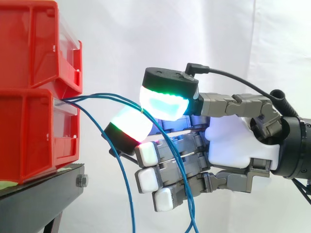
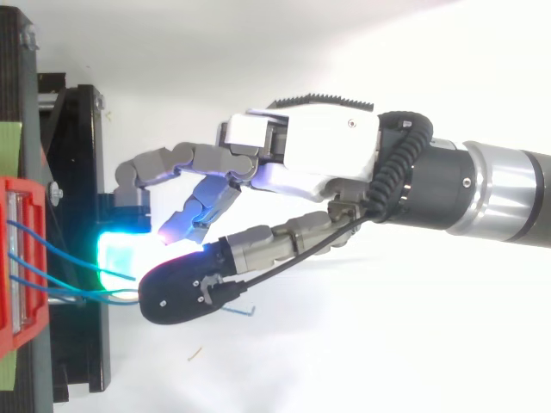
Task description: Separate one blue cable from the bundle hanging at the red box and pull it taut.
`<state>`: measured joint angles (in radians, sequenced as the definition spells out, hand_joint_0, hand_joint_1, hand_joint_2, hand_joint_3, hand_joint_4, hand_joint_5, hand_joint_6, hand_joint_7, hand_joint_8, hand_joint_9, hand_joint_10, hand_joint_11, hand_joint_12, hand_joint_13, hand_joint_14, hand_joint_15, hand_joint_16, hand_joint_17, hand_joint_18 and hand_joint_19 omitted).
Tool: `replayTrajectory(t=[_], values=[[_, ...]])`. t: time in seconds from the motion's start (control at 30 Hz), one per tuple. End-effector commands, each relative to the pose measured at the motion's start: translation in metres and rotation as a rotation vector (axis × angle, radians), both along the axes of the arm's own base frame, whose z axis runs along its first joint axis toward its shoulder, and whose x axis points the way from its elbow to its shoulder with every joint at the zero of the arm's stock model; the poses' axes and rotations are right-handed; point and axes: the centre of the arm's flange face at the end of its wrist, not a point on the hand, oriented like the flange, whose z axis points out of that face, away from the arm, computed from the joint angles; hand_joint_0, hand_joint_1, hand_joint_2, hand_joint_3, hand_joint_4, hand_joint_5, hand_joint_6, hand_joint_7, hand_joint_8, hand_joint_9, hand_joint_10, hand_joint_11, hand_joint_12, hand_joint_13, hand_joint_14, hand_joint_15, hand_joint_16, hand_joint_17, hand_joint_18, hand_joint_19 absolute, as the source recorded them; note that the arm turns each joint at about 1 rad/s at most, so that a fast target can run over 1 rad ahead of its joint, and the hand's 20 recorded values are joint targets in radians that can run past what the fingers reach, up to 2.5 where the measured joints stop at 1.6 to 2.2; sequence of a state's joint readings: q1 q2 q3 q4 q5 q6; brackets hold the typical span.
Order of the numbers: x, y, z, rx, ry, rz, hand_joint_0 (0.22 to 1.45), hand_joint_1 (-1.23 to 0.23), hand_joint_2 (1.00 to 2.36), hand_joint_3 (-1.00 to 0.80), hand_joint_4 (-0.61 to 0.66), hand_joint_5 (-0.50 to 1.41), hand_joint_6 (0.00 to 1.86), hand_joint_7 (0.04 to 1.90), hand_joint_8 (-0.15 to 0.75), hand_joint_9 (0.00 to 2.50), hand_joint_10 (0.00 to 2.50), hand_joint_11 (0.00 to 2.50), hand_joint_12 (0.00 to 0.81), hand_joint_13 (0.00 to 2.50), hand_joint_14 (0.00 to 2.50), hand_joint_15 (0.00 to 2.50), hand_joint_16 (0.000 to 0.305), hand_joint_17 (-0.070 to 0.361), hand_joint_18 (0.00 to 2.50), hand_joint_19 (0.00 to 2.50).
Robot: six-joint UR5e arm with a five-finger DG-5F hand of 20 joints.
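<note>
Thin blue cables come out of the front of the lower red bin [image 1: 29,136] and fan to the right. At least two blue cables arc up and over to the hand [image 1: 238,141], where they run between the green-glowing thumb pad [image 1: 165,102] and a finger pad [image 1: 129,124] that close on them. Another blue cable droops and hangs down to the left of the remaining curled fingers. From above, the hand [image 2: 327,155] reaches left toward the bin [image 2: 17,340], and the cables [image 2: 69,258] end under the thumb tip.
A second red bin [image 1: 29,48] is stacked on the lower one. Both rest on a black stand [image 1: 43,194] at the left. A white curtain hangs behind. A short loose cable end [image 2: 248,310] shows beside the thumb.
</note>
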<state>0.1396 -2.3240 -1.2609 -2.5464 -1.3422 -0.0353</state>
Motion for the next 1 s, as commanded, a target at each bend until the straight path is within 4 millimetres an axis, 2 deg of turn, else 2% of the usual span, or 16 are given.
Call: replayTrajectory(t=[0.0, 0.17, 0.37, 0.47, 0.63, 0.73, 0.97], values=[[0.0, 0.0, 0.0, 0.0, 0.0, 0.0, 0.73, -0.56, 1.02, -0.01, 0.29, -0.08, 0.5, 1.43, 0.331, 0.89, 0.01, 0.57, 0.396, 0.99, 0.01, 0.48, 0.047, 0.106, 0.87, 0.42], [0.0001, 0.0, 0.0002, 0.0, -0.001, 0.0, 0.72, -0.56, 1.02, -0.03, 0.28, -0.08, 0.52, 1.45, 0.332, 0.9, 0.01, 0.56, 0.395, 0.99, 0.01, 0.48, 0.047, 0.106, 0.88, 0.41], [0.0001, 0.0, 0.0002, 0.0, -0.001, 0.0, 0.64, -0.59, 1.01, -0.09, 0.26, -0.1, 0.57, 1.36, 0.354, 0.9, 0.01, 0.58, 0.418, 1.02, 0.01, 0.47, 0.051, 0.115, 0.94, 0.35], [0.0001, -0.0004, 0.0002, 0.001, -0.001, -0.005, 0.61, -0.59, 1.02, -0.18, 0.24, -0.13, 0.68, 1.22, 0.348, 0.89, 0.01, 0.59, 0.408, 1.01, 0.01, 0.48, 0.05, 0.111, 0.92, 0.36], [0.0001, -0.0004, 0.0002, 0.001, -0.001, -0.005, 0.57, -0.58, 1.01, -0.36, 0.21, -0.15, 0.74, 1.18, 0.346, 0.89, 0.01, 0.6, 0.402, 1.0, 0.01, 0.48, 0.048, 0.107, 0.91, 0.37], [0.0, -0.0005, 0.0013, 0.001, -0.003, -0.005, 0.54, -0.58, 1.0, -0.48, 0.24, -0.15, 0.77, 1.16, 0.348, 0.89, 0.01, 0.61, 0.408, 1.01, 0.01, 0.48, 0.048, 0.109, 0.92, 0.36], [0.0001, -0.0004, 0.0002, 0.001, -0.001, -0.005, 0.52, -0.6, 1.0, -0.5, 0.25, -0.16, 0.81, 1.12, 0.366, 0.91, 0.01, 0.61, 0.416, 1.02, 0.01, 0.47, 0.05, 0.112, 0.94, 0.35]])
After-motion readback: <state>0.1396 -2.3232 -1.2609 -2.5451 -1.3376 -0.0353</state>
